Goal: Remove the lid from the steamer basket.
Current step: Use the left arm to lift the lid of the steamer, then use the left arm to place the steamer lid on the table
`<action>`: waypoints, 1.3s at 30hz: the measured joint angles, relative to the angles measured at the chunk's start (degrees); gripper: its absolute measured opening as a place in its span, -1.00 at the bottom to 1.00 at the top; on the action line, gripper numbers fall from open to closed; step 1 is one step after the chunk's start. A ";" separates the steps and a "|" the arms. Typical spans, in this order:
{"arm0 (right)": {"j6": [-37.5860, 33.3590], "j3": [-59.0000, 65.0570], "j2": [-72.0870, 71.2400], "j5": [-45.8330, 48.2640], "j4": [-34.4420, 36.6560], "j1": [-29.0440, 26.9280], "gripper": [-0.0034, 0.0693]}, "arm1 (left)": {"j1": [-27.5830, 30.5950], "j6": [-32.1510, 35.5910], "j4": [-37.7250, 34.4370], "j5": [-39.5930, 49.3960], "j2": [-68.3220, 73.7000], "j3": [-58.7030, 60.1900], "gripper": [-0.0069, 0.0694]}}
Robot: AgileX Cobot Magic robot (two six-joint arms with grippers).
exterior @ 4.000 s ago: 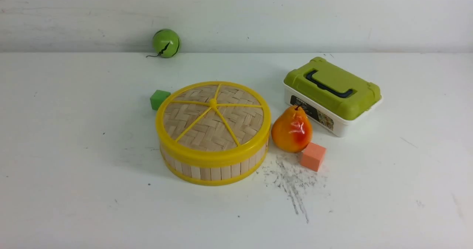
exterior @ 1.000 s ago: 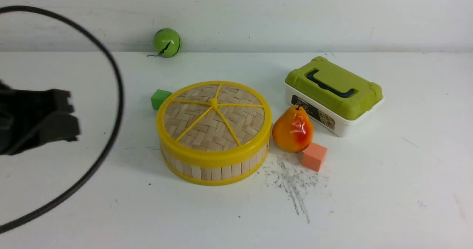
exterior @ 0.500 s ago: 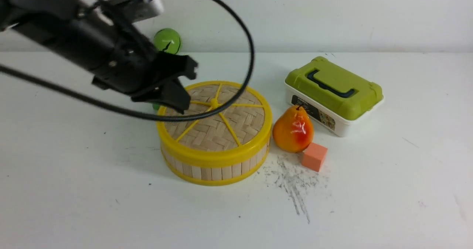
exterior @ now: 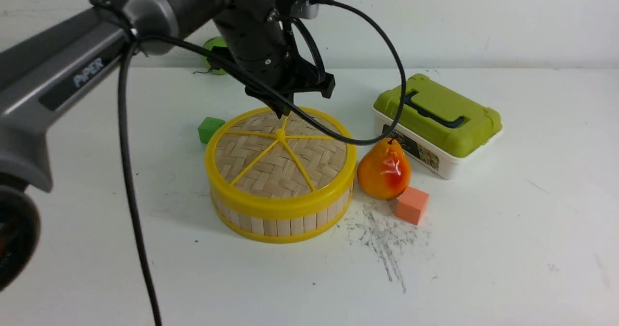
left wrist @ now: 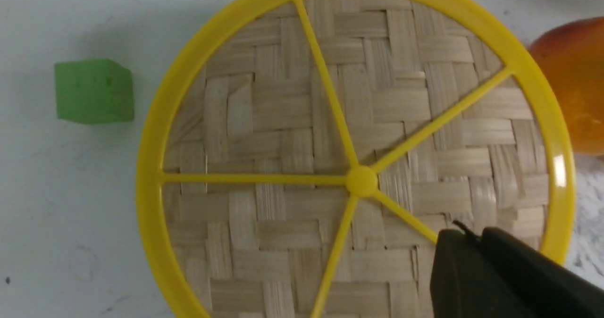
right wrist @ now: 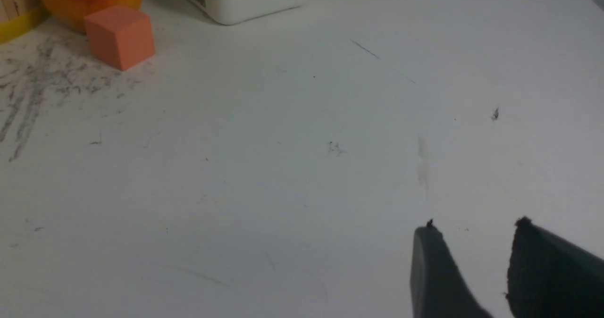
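Lid: the lid (exterior: 280,154) lies flat on the basket, its yellow rim seated all round.
Basket: the basket (exterior: 283,225) stands upright in the middle of the desk (exterior: 483,268), about midway between the left and right edges.
Left gripper: the left gripper (exterior: 285,109) points down over the lid, between the centre knob and the rim; contact with the weave cannot be told.
Left fingers: the fingers (left wrist: 453,266) are pressed together with only a thin seam between them; nothing is pinched.
Right gripper: the right gripper (right wrist: 474,224) hangs over bare desk toward the right edge, well apart from the basket.
Right fingers: spread, with nothing between them.
Green cube: the green cube (exterior: 210,129) sits just beside the basket, on its far left side.
Pear: the pear (exterior: 384,170) stands upright just beside the basket's right side.
Orange cube: the orange cube (exterior: 411,205) sits just beside the pear, toward the near edge.
Box: the box (exterior: 435,123), white with a green cover, sits right of the pear.
Ball: the ball (exterior: 214,50) lies at the far edge, partly hidden by the left arm.
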 joint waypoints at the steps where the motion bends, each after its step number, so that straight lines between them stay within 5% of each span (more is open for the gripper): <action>1: 0.00 0.00 0.00 0.00 0.00 0.00 -0.25 | 0.00 0.19 0.54 0.00 0.53 -0.58 -0.58; 8: 0.00 0.00 0.00 0.00 0.00 0.00 -0.25 | 0.00 2.49 3.49 -1.46 4.54 -1.71 -0.03; 18: 0.00 0.00 0.00 0.00 0.00 0.00 -0.25 | 0.00 1.48 5.51 -3.60 6.91 -1.81 0.08; 24: 0.00 0.00 0.00 0.00 0.00 0.00 -0.25 | 0.00 0.94 5.51 -2.36 8.52 -1.82 -0.01; 31: 0.00 0.00 0.00 0.00 0.00 0.00 -0.25 | 0.00 -0.21 5.85 -1.51 8.65 -2.17 -0.56; 39: 0.00 0.00 0.00 0.00 0.00 0.00 -0.25 | 0.00 -2.87 4.58 -2.12 2.93 -2.30 -0.55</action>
